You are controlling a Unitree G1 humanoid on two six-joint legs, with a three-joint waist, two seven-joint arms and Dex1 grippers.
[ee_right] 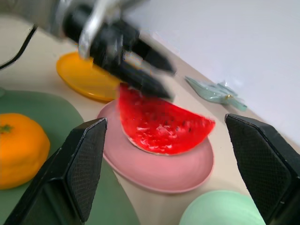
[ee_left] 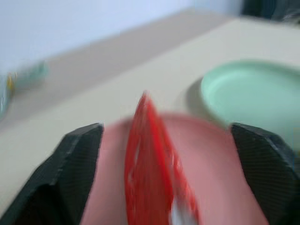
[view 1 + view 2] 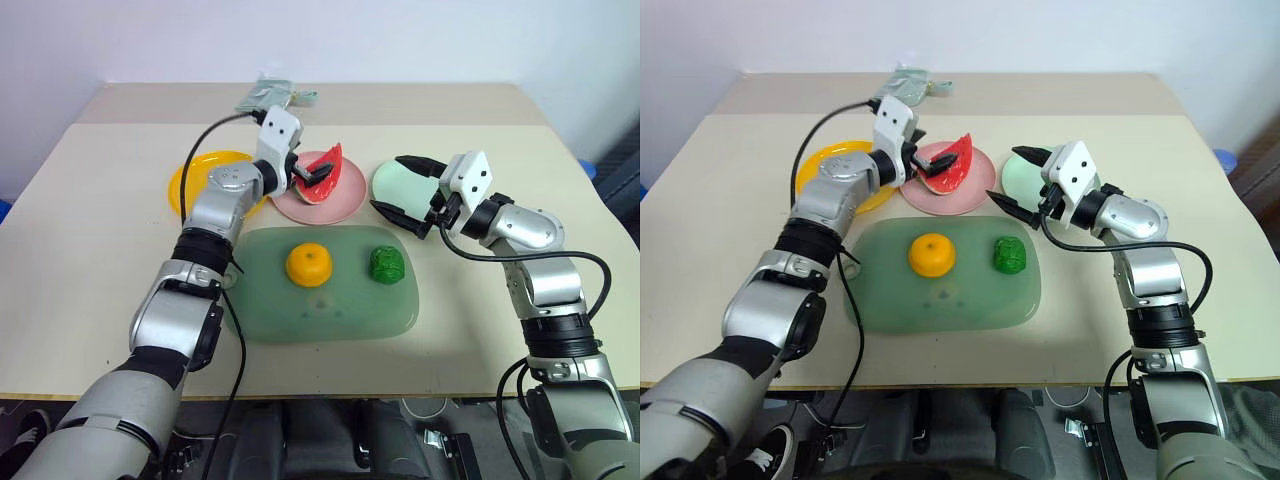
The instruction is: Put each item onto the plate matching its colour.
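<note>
Red plastic watermelon wedge (image 3: 322, 176) stands on the pink round plate (image 3: 345, 197), upper centre, between the wide-spread fingers of the left claw (image 3: 303, 174). Right claw (image 3: 404, 187), also wide and empty, hovers over the mint plate (image 3: 392, 181). Round orange fruit (image 3: 309, 265) and dark-green knobbly vegetable (image 3: 386, 265) lie on the translucent green mat (image 3: 330, 312); yellow plate (image 3: 190, 180) at upper left.

I see glossy plastic on the watermelon wedge (image 1: 161, 125), a smooth pink plate (image 1: 159, 171), and a matt tabletop (image 3: 100, 250).
</note>
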